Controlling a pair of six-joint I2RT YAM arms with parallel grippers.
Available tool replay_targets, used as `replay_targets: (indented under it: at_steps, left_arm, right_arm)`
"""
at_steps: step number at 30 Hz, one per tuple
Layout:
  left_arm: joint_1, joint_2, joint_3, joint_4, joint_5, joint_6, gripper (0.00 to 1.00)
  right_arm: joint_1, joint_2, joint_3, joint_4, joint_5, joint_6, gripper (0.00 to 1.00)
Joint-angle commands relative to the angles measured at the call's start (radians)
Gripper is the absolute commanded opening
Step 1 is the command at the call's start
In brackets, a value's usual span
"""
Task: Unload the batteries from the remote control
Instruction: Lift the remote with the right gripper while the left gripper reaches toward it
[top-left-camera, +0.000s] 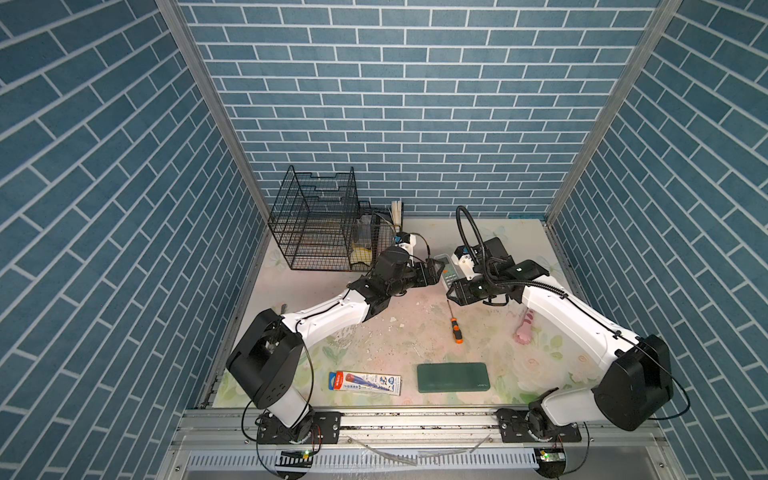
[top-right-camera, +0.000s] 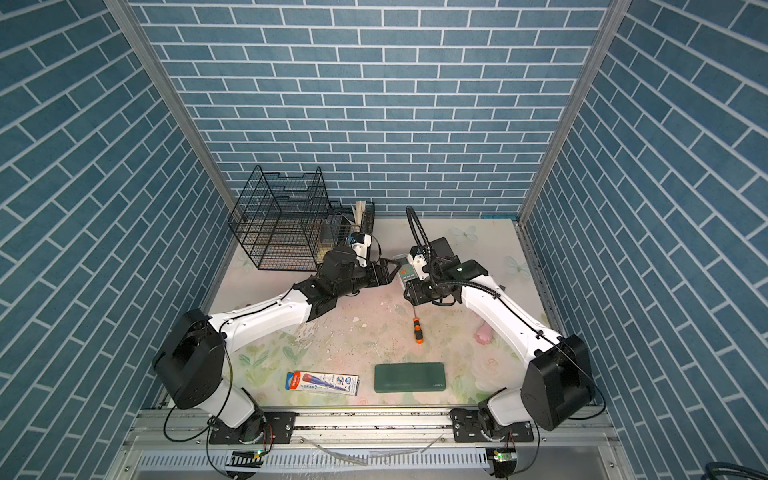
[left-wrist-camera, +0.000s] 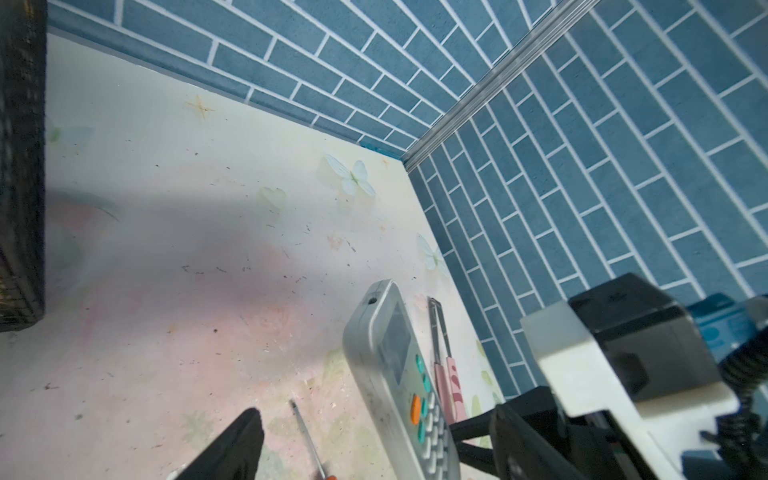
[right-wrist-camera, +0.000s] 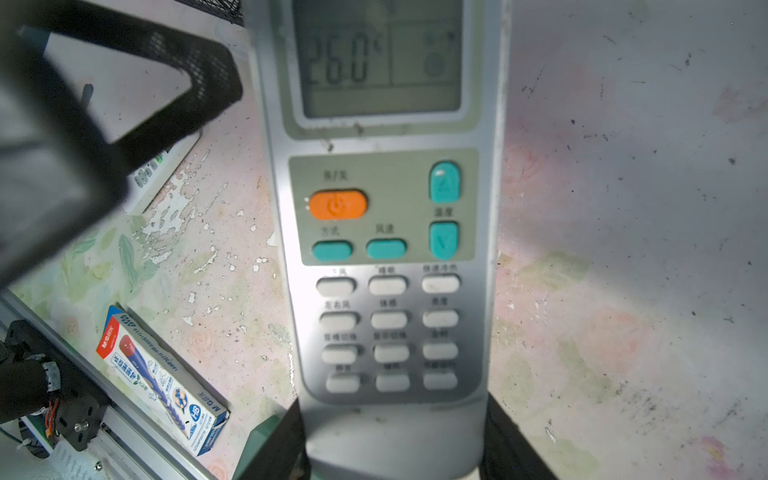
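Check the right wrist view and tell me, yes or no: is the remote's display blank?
No. In the right wrist view the remote control, clamped at its lower end by the right pincer, shows digits on its display.

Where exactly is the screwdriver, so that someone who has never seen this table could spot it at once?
Start at the grey remote control held up mid-table by the right pincer. Just nearer the front rail, the screwdriver lies alone on the floral table. Its orange-and-black handle sets it apart from the green case.
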Motion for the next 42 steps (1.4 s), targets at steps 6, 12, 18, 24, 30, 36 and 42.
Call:
replay_targets:
  at_steps: [6, 12, 18, 24, 30, 36, 42]
  left_arm:
    - [-0.001, 0.049, 0.039, 0.103, 0.042, -0.037, 0.69]
    - [0.001, 0.067, 0.044, 0.135, 0.035, -0.049, 0.55]
    - [0.007, 0.083, 0.043, 0.164, 0.033, -0.061, 0.46]
    - [0.01, 0.097, 0.034, 0.185, 0.032, -0.074, 0.38]
    - [0.02, 0.114, 0.017, 0.228, 0.042, -0.101, 0.26]
    - [0.028, 0.114, 0.005, 0.251, 0.041, -0.111, 0.0]
    - [0.052, 0.117, -0.018, 0.315, 0.068, -0.127, 0.0]
  right_arm:
    - [0.027, -0.038, 0.011, 0.036, -0.045, 0.02, 0.1]
    - [0.035, -0.043, 0.018, 0.037, -0.051, 0.02, 0.09]
    - [0.04, -0.043, 0.019, 0.039, -0.054, 0.017, 0.09]
    - [0.044, -0.043, 0.018, 0.041, -0.048, 0.017, 0.08]
    - [0.047, -0.042, 0.024, 0.043, -0.047, 0.019, 0.08]
    - [0.046, -0.056, 0.02, 0.054, -0.04, 0.034, 0.18]
    - [0.047, -0.075, 0.006, 0.095, -0.068, 0.072, 0.63]
